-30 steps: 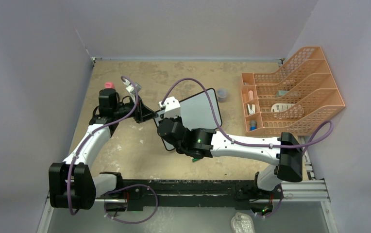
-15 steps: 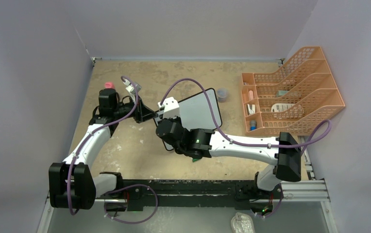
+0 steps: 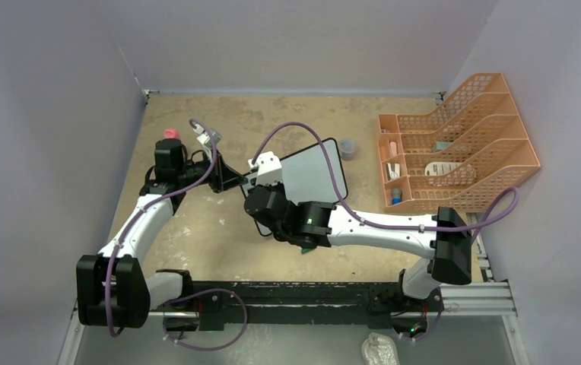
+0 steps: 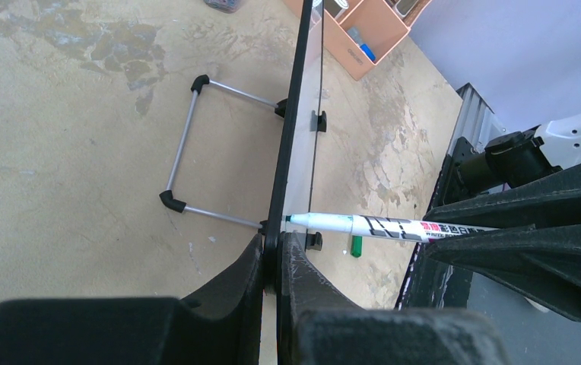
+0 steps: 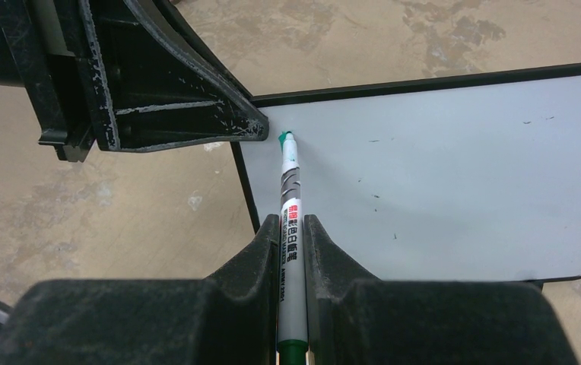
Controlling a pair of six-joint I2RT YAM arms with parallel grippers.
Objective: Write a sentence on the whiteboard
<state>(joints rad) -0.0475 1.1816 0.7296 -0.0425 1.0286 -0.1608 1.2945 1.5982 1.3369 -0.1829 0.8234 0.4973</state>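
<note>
The whiteboard (image 3: 314, 171) stands tilted on the table, with its white face (image 5: 439, 175) toward my right wrist camera. Only a small green mark and a few tiny dark specks show on it. My left gripper (image 3: 234, 179) is shut on the board's black frame (image 4: 295, 114) at its left edge (image 4: 272, 258). My right gripper (image 3: 261, 204) is shut on a white marker (image 5: 291, 198) with a green tip. The tip touches the board near its upper left corner, just beside the left gripper's fingers (image 5: 173, 99). The marker also shows in the left wrist view (image 4: 379, 226).
An orange file rack (image 3: 455, 152) with small items stands at the right. A pink object (image 3: 169, 133) and a small dark jar (image 3: 347, 147) lie farther back. The board's wire stand (image 4: 188, 144) rests behind it. A green cap (image 4: 356, 245) lies on the table.
My right wrist with the marker has edged slightly to the left along the board. The left arm and the board have not moved.
</note>
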